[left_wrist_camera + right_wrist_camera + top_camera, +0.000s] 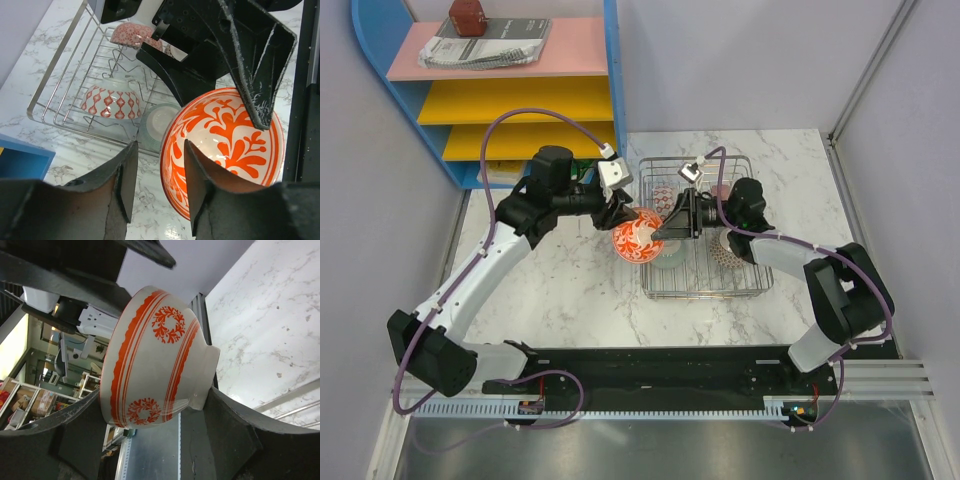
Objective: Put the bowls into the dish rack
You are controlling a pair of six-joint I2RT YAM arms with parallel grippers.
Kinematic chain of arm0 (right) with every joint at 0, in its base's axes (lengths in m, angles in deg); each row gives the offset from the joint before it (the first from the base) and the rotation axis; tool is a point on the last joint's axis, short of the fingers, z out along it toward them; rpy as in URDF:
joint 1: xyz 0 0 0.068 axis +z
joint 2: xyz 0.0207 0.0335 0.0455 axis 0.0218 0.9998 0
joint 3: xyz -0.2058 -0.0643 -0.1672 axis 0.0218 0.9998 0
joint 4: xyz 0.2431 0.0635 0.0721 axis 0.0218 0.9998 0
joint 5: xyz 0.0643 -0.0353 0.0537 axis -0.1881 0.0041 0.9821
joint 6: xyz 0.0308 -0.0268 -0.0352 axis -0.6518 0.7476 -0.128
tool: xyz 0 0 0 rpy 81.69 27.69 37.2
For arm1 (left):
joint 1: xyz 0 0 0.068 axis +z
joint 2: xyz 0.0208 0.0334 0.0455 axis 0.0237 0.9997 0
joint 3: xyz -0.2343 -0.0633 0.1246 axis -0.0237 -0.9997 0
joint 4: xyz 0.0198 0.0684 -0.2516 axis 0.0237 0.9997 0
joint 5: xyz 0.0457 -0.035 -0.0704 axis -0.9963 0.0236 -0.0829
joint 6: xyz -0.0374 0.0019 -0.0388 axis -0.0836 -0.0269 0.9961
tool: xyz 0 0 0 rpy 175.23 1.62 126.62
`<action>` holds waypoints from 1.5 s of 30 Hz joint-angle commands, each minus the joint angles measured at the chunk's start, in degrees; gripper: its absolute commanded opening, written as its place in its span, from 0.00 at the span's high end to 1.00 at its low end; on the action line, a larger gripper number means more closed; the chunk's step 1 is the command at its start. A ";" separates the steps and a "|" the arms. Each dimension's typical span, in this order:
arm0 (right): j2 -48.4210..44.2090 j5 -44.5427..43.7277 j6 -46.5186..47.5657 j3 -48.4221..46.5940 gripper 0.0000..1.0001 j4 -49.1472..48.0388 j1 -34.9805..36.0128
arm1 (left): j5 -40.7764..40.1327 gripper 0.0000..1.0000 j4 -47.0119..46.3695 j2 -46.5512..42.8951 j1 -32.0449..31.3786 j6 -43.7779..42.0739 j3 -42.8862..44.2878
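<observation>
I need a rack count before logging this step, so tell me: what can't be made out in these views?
- Top view: the right gripper covers the middle of the dish rack, so its load cannot be counted.
- Left wrist view: the right gripper hides the rack's far side and part of the orange bowl.
- Right wrist view: the orange bowl fills the middle of the frame; all but an edge of the rack is out of sight.

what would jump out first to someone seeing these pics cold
The bright orange-and-white bowl, tipped on its side at the left edge of the dish rack, with the right gripper clamped on it and the left gripper open at its rim. Next, the chrome rack itself, already holding other patterned bowls.
</observation>
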 commanded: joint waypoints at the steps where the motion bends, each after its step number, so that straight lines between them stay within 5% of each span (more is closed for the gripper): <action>1: -1.65 -1.69 8.64 -0.95 1.00 7.38 -0.30 | 0.04 0.47 -2.18 0.01 -0.29 -1.09 1.68; 8: -1.74 -2.92 12.42 -1.57 1.00 12.92 -0.74 | -0.04 0.33 -2.09 -0.17 -0.29 -1.09 1.94; 11: -1.92 -3.36 14.09 -1.74 1.00 14.86 -1.00 | -1.54 0.15 -2.09 -0.17 -0.20 -0.83 2.03; 12: -1.92 -3.45 14.96 -1.92 1.00 15.47 -1.09 | -2.15 0.01 -2.18 -0.25 -0.20 -0.74 2.03; 19: -4.11 -5.12 22.86 -3.41 1.00 26.17 -2.23 | -4.18 0.00 -4.02 -1.92 4.45 2.41 0.62; 26: -8.33 -10.03 39.63 -8.59 1.00 46.58 -3.46 | -0.84 0.00 -4.73 -2.89 17.28 6.99 -2.10; 37: -14.30 -32.26 71.52 -20.46 1.00 82.85 -3.90 | -4.88 0.00 -4.81 -6.41 22.82 6.55 -12.47; 45: -16.76 -44.39 89.40 -24.59 1.00 94.75 -3.81 | -7.96 0.00 -4.90 -7.02 25.81 9.54 -14.49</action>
